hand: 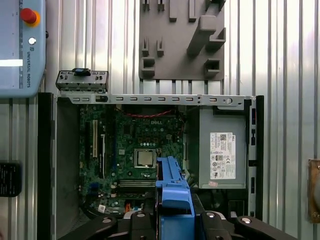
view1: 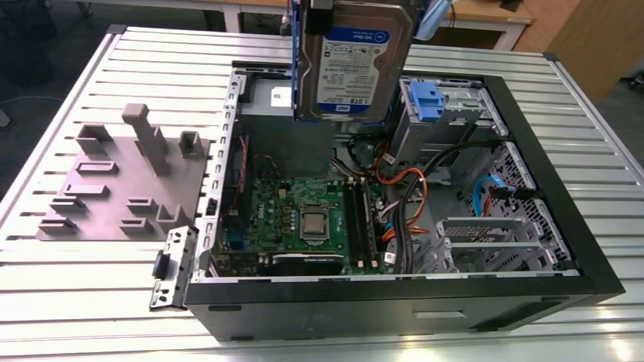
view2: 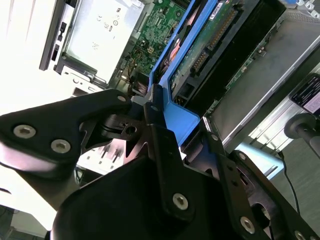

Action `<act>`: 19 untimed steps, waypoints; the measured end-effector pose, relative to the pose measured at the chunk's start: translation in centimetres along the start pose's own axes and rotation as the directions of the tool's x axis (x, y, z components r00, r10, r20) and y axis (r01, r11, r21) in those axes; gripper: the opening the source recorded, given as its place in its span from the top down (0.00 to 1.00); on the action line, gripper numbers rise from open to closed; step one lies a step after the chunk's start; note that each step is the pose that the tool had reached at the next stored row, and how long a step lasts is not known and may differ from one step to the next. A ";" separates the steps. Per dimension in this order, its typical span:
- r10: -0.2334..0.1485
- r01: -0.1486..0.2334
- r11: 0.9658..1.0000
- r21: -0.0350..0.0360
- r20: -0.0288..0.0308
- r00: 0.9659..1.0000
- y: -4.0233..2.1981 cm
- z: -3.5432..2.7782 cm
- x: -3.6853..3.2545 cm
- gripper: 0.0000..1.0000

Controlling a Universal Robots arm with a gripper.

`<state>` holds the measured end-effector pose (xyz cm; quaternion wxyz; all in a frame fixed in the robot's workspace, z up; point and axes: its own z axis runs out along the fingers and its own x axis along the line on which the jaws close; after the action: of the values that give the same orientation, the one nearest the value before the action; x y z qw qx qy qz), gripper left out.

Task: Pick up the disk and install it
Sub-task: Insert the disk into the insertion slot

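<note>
Disk (view1: 352, 60) hangs upright at the top centre of the exterior view, above the open computer case (view1: 403, 305), with the gripper (hand: 172, 216) clamped on its blue frame (view2: 182, 120) in both wrist views. Trouble, as I judge it, would come from that narrow hold on plastic alone: the heavy disk could tilt or slip and drop onto the motherboard (view1: 302, 219), or snag the orange cables (view1: 403, 188) beside the bay with the blue latch (view1: 427, 102) toward the exterior view's upper right.
</note>
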<state>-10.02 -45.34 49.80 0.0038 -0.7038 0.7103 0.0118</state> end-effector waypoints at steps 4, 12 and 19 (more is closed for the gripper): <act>0.000 0.000 1.000 0.000 0.000 1.000 -0.38 0.11 0.01 0.64; 0.000 0.000 1.000 0.000 -0.002 1.000 -0.50 0.20 0.78 0.64; 0.000 0.000 1.000 0.000 -0.004 1.000 -0.55 0.25 1.41 0.64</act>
<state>-9.48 -46.75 49.51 0.0024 -0.7037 0.7104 0.0103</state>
